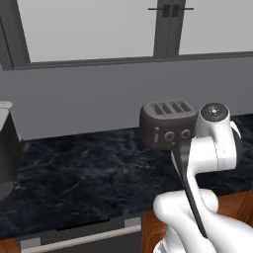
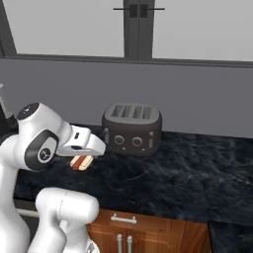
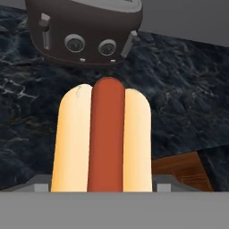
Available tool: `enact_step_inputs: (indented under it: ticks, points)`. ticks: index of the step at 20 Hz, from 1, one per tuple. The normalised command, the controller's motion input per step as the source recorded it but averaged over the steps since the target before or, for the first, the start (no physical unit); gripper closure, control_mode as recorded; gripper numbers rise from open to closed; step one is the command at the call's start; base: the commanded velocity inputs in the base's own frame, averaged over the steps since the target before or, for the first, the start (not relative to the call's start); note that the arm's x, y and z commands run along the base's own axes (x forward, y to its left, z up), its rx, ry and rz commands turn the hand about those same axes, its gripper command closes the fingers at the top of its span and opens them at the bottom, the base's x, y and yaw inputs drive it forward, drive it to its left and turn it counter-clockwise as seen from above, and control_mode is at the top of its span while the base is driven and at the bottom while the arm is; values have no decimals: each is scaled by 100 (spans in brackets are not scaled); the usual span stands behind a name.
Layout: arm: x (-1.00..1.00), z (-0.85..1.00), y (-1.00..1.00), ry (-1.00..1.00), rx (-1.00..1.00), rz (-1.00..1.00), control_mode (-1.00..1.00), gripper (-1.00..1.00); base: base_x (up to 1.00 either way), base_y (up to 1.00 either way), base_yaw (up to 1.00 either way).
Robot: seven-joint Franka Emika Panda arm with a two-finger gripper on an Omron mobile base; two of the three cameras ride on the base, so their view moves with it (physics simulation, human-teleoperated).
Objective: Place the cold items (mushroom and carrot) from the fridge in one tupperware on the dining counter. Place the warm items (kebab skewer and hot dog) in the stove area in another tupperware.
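The hot dog (image 3: 105,138), a red-orange sausage in a pale tan bun, runs lengthwise up the middle of the hand view, close to the camera. My gripper (image 2: 83,155) is shut on the hot dog (image 2: 81,162), which hangs under the white hand just above the black stone counter (image 2: 197,173), in front and to the left of the toaster. The fingertips show on either side of the bun in the hand view. In the left base view the arm's wrist (image 1: 212,143) covers the hand.
A dark four-slot toaster (image 1: 168,123) (image 2: 132,129) (image 3: 85,31) stands at the back of the counter, close ahead of the hand. A dark vessel (image 1: 7,148) sits at far left. Wooden cabinet fronts (image 2: 143,227) lie below the counter edge. A grey wall and a window rise behind.
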Motion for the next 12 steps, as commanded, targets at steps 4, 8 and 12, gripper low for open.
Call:
enact_step_inputs:
  ticks: [4,8,12]
  points:
    - [0,0,0,0,0,0,100,100,-96,-13,-13]
    - [0,0,0,0,0,0,100,100,-79,-9,-9]
    - [0,0,0,0,0,0,100,100,16,25,23]
